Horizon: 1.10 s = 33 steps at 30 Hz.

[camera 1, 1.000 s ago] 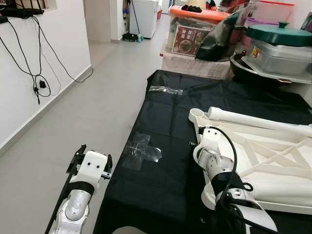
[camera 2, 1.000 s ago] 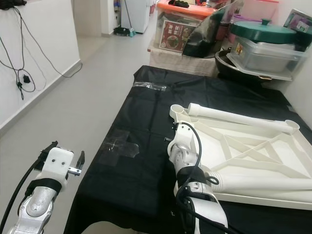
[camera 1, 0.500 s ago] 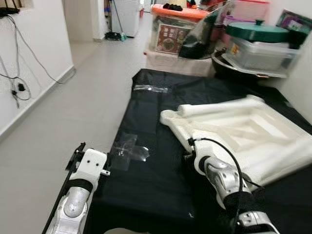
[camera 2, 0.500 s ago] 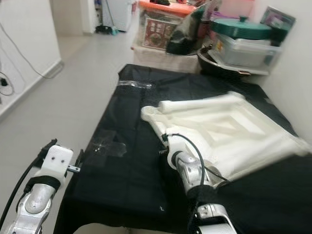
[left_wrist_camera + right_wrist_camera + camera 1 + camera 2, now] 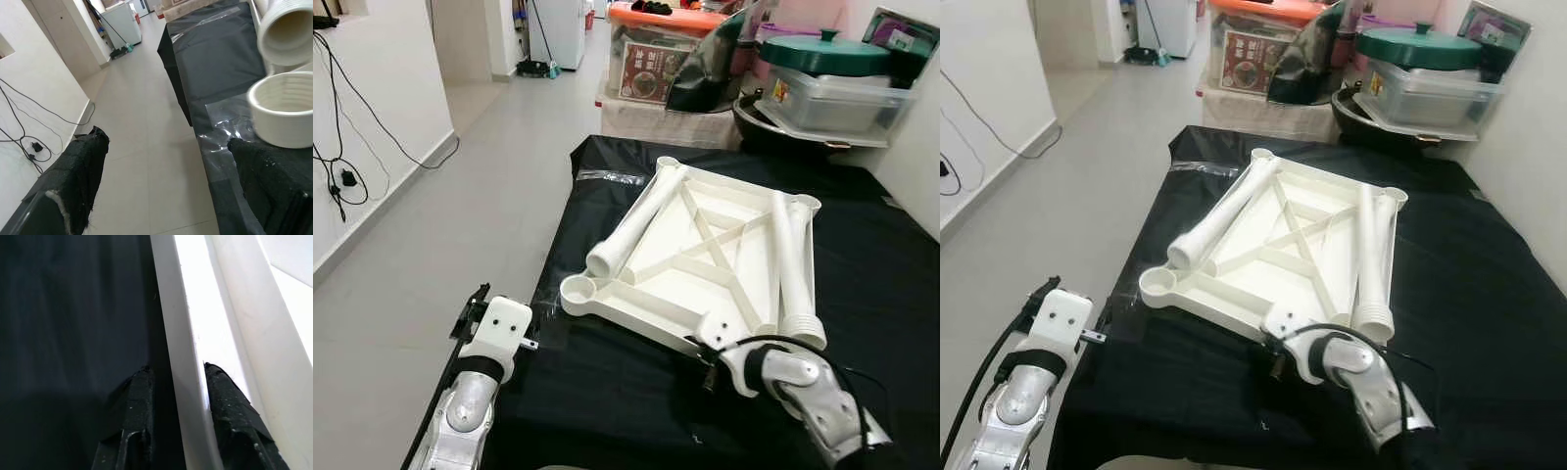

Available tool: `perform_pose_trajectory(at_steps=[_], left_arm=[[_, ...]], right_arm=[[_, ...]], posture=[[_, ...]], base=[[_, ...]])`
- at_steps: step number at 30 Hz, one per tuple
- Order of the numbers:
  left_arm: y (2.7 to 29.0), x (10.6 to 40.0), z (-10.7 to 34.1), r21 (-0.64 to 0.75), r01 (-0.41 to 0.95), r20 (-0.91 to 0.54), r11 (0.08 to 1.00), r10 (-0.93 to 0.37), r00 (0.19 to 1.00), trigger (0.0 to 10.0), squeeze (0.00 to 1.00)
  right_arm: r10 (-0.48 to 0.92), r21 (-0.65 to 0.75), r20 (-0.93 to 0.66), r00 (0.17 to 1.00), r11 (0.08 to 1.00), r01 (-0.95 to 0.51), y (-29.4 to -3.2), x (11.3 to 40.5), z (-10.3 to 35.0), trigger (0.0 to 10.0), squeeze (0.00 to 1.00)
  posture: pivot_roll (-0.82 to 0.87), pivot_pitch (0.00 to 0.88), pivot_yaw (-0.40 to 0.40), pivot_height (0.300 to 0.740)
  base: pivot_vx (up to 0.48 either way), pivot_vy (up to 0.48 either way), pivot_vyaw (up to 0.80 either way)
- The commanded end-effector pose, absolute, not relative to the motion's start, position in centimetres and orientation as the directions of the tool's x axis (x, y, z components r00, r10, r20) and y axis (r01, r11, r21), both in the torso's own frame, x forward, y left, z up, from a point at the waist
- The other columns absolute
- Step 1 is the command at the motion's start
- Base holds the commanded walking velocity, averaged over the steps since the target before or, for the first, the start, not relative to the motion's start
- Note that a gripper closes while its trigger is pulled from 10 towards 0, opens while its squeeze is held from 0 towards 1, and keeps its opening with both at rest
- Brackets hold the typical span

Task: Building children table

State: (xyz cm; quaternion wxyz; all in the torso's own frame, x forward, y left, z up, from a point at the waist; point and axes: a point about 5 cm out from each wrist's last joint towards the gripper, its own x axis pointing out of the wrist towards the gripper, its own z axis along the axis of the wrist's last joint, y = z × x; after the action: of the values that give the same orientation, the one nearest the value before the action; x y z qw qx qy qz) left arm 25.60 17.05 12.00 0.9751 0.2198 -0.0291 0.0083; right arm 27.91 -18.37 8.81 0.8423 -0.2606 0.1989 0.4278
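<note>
Right wrist view: right pincer [image 5: 175, 382] clamping white tabletop [image 5: 705, 245] rim.

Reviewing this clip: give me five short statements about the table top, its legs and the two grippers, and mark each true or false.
1. The white table top lies underside up on the black cloth. True.
2. The right gripper has its fingers on either side of the table top's edge. True.
3. Four table legs are lying on the table top. False: two table legs lie there, one along each side.
4. The left gripper is clamped on a leg. False: it is open beside the cloth's edge, holding nothing.
5. The corner socket nearest the left gripper has a leg screwed into it. False: that socket is empty.
</note>
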Motion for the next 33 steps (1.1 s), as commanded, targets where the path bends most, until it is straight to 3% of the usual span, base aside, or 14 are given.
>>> perform_pose_trajectory(at_steps=[1, 9, 20, 27, 28, 30, 31, 33], left_arm=[[17.1, 25.7, 11.8, 0.439, -0.014, 0.053, 0.898, -0.011, 0.999, 10.0, 0.00], [17.2, 25.7, 11.7, 0.444, -0.011, 0.053, 0.896, -0.014, 0.998, 10.0, 0.00], [17.0, 25.6, 11.5, 0.444, 0.002, 0.046, 0.896, -0.025, 0.999, 10.0, 0.00], [17.0, 25.8, 11.4, 0.446, 0.011, 0.043, 0.895, -0.033, 0.999, 10.0, 0.00], [16.9, 25.9, 11.4, 0.446, 0.015, 0.042, 0.895, -0.038, 0.998, 10.0, 0.00], [16.9, 25.9, 11.4, 0.446, 0.015, 0.042, 0.895, -0.038, 0.998, 10.0, 0.00], [16.7, 26.1, 11.4, 0.446, 0.019, 0.043, 0.895, -0.043, 0.998, 10.0, 0.00], [16.7, 26.1, 11.4, 0.446, 0.019, 0.043, 0.895, -0.043, 0.998, 10.0, 0.00]], right_arm=[[0.678, -0.240, -0.646, 0.352, 0.258, -0.936, -18.0, 26.0, 7.5, 0.0, 0.00], [0.599, -0.223, -0.773, 0.210, 0.053, -0.973, -22.6, 24.8, 8.2, 0.0, 0.00], [0.598, -0.166, -0.794, 0.115, -0.031, -0.986, -24.6, 23.1, 8.3, 0.0, 0.00], [0.590, -0.173, -0.799, 0.118, -0.038, -0.984, -25.1, 22.9, 8.1, 0.0, 0.00], [0.589, -0.188, -0.796, 0.139, -0.024, -0.982, -25.1, 23.1, 8.2, 0.7, 0.00], [0.589, -0.188, -0.796, 0.139, -0.024, -0.982, -25.1, 23.1, 8.2, 0.7, 0.00], [0.584, -0.193, -0.796, 0.159, 0.005, -0.981, -25.2, 23.5, 8.3, 10.0, 0.00], [0.584, -0.193, -0.796, 0.159, 0.005, -0.981, -25.2, 23.5, 8.3, 10.0, 0.00]], posture=[[0.06, 0.000, -0.081, 0.740], [0.06, 0.000, -0.082, 0.740], [0.05, 0.000, -0.063, 0.740], [0.05, 0.000, -0.056, 0.740], [0.04, 0.000, -0.054, 0.740], [0.04, 0.000, -0.054, 0.740], [0.04, 0.000, -0.053, 0.740], [0.04, 0.000, -0.053, 0.740]], base=[[0.000, 0.000, 0.00], [0.000, 0.000, 0.00], [0.000, 0.000, 0.00], [0.000, 0.000, 0.00], [0.000, 0.000, 0.00], [0.000, 0.000, 0.00], [0.000, 0.000, 0.00], [0.000, 0.000, 0.00]])
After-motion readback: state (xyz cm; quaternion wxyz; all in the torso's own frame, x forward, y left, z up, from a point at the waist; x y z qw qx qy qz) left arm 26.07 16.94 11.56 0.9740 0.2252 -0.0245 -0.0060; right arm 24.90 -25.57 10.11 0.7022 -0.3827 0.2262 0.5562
